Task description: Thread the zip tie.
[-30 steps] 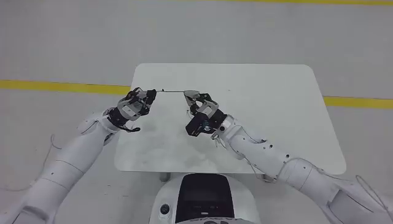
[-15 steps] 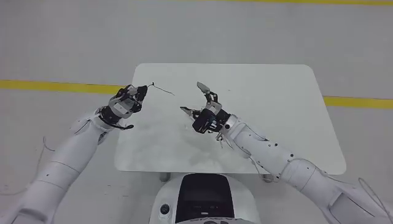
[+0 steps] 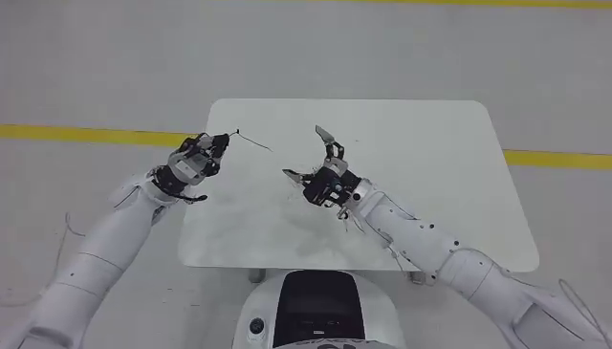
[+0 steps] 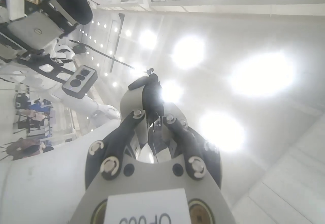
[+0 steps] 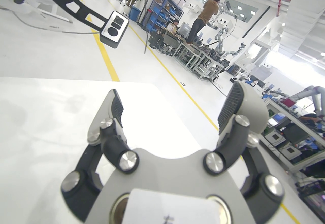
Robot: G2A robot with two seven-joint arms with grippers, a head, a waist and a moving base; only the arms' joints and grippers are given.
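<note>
Zip tie: a thin black strip, pinched at one end by the left gripper, whose fingers are closed on it. Its long axis runs roughly level from that gripper toward the right gripper, the free tip slanting a little back toward the robot. The tip stops near the right gripper but apart from it; that gripper's fingers are spread wide with nothing between them. The left gripper hangs over the table's left edge by the far corner. A wide span of tabletop lies between the right gripper and the right edge.
</note>
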